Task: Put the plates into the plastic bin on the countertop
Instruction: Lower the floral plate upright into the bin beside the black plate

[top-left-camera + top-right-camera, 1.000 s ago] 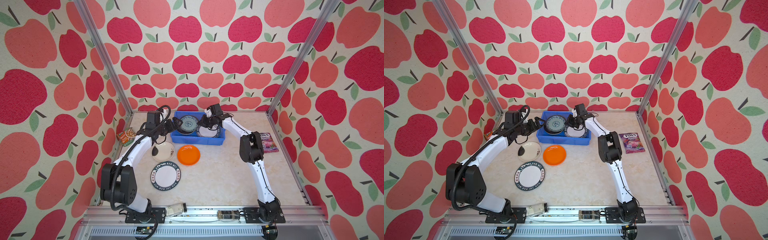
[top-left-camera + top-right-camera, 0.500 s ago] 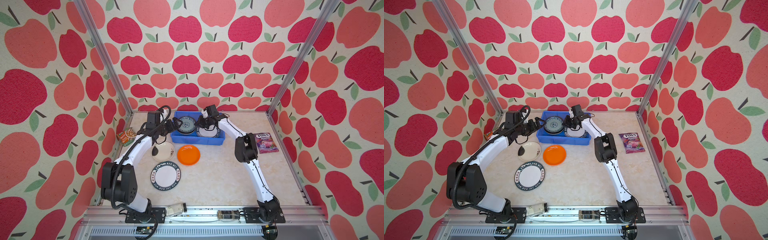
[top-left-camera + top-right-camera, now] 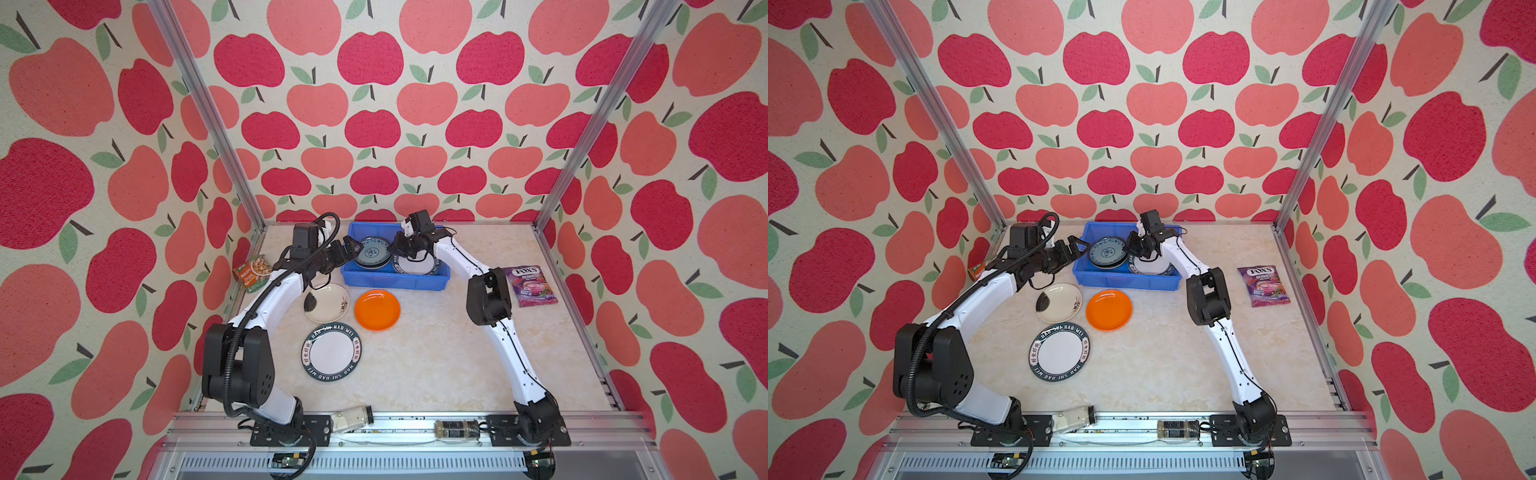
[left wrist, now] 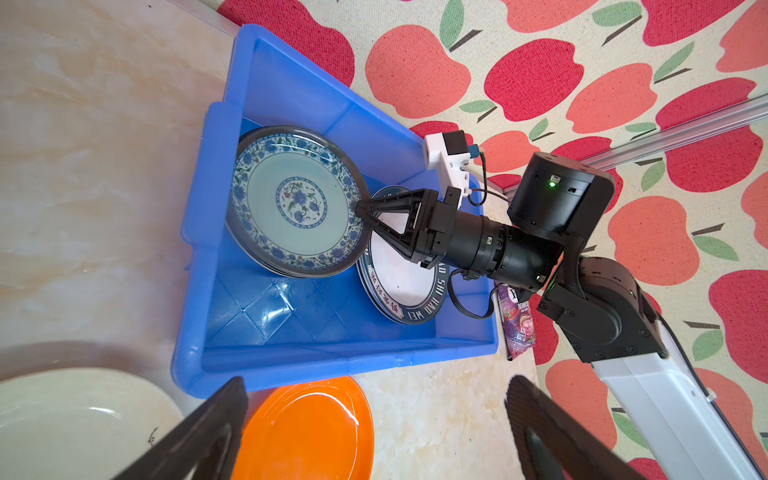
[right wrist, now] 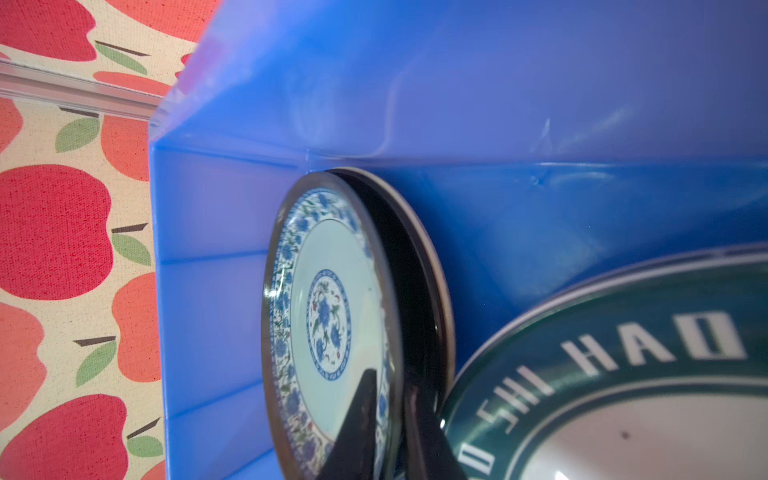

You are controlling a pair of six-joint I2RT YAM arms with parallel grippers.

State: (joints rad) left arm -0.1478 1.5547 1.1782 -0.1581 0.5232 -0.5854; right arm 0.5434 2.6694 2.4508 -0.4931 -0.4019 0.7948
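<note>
Your right gripper (image 4: 360, 208) stands nearly closed astride the rim of the blue-patterned plate (image 4: 291, 203) inside the plastic bin (image 3: 395, 283); whether it pinches, you cannot tell. Your left gripper (image 3: 348, 248) gapes empty beside the bin over the veined countertop (image 3: 436, 353), apple-print walls (image 3: 370, 124) around. The right wrist view alone sets apart a black plate (image 5: 419, 291) stacked under that plate.

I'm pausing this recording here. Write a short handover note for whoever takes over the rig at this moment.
Left claw: open, empty, beside the plastic bin.
Right claw: astride the rim of the blue-patterned plate; whether it grips, cannot tell.
Done: blue-patterned plate lies in the bin atop a black plate, binned lettered plate next to them.
Left: ink-blotched plate, orange plate and loose lettered plate sit on the countertop.
</note>
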